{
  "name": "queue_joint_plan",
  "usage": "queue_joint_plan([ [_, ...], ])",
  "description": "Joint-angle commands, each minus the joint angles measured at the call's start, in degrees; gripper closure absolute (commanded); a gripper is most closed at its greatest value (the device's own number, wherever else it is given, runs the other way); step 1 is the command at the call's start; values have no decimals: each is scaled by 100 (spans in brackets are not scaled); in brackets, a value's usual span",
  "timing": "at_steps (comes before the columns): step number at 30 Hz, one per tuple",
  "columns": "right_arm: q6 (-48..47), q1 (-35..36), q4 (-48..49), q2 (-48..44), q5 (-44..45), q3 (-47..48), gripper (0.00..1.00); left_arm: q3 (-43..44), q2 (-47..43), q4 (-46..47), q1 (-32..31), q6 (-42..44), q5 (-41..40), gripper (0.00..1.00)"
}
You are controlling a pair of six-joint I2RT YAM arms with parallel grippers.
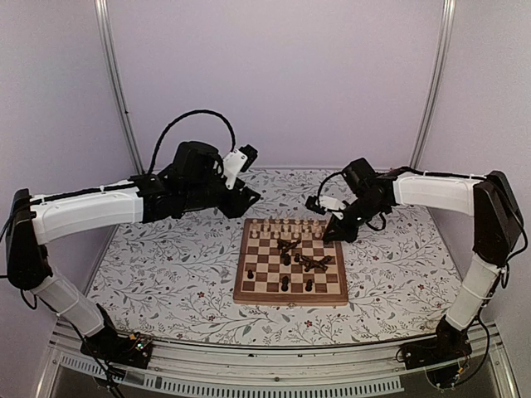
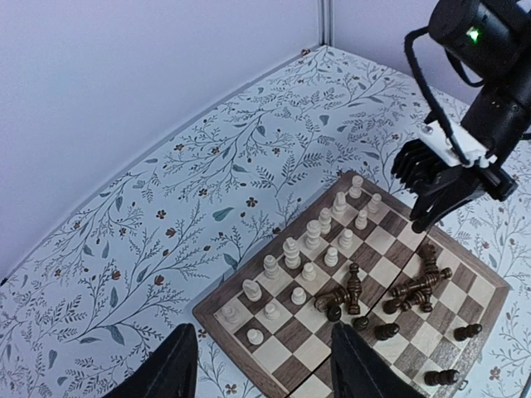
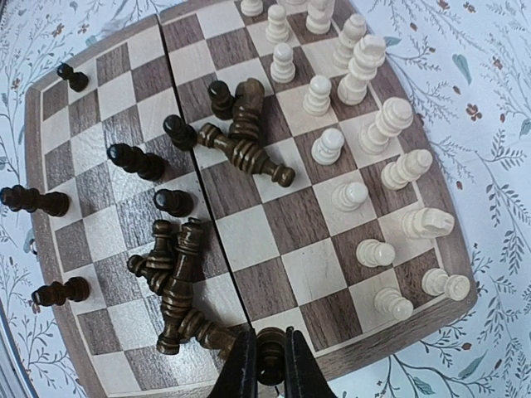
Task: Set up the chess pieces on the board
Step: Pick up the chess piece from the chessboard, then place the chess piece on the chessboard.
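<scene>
The board [image 1: 286, 300] lies mid-table. Cream chess pieces [image 1: 286, 228] stand in two rows along its far side. In the right wrist view they run down the right side [image 3: 365, 195]. Dark chess pieces lie toppled in two heaps [image 3: 178, 278] [image 3: 245, 145], with a few upright ones [image 3: 172, 201] around them. My right gripper [image 3: 270, 348] is shut on one dark piece [image 3: 270, 358] at the board's edge beside the centre seam. My left gripper [image 2: 261, 332] hangs open above the board's cream-side corner [image 2: 207, 319], holding nothing.
The floral table surface [image 1: 166, 265] surrounds the board. Pale walls and two metal posts [image 1: 116, 83] close the back. In the left wrist view the right arm [image 2: 465, 157] reaches down over the board's far edge.
</scene>
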Motion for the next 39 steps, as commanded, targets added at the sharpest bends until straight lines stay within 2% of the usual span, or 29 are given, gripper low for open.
queue_joint_plan([
  [1, -13, 38, -98, -440, -268, -198, 93, 77, 43, -15, 20, 84, 40, 43],
  [6, -166, 90, -164, -757, -504, -657, 93, 85, 51, -24, 20, 93, 41, 43],
  [15, -367, 497, -33, -955, -158, -1296, 92, 103, 69, -51, 20, 98, 30, 43],
  [39, -411, 612, 22, -684, -102, -1369, 88, 138, 109, -126, 20, 100, 76, 43],
])
